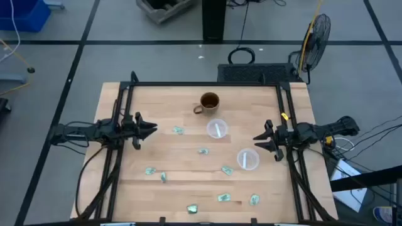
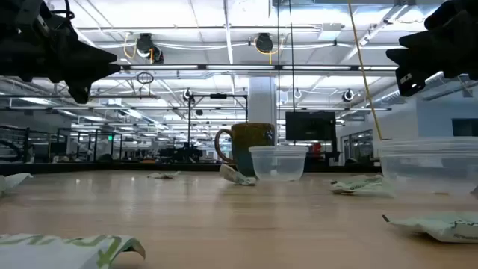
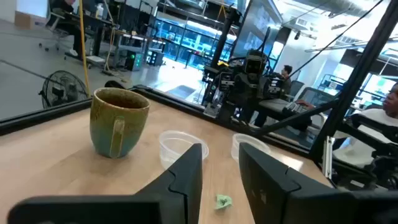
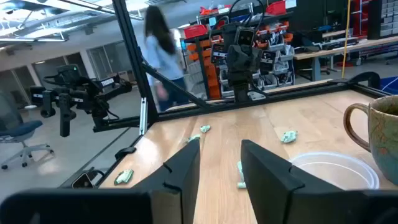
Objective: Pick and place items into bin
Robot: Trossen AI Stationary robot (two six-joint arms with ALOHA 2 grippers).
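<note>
Both the left gripper [image 1: 151,129] and right gripper [image 1: 257,139] hang parted and empty at the table's sides, the items [image 1: 203,151] lie scattered (none binned), so the nearest candy should be approached squarely from above before carrying to a clear bin [image 1: 217,129].

The left pincer [image 3: 221,171] hung above the bench [image 3: 50,168] with its jaws parted and empty. A green-brown mug [image 3: 118,121] stood near two clear plastic cups [image 3: 177,146], and one small green candy [image 3: 223,201] lay between the fingers [image 3: 186,177]. People sat beyond.
</note>
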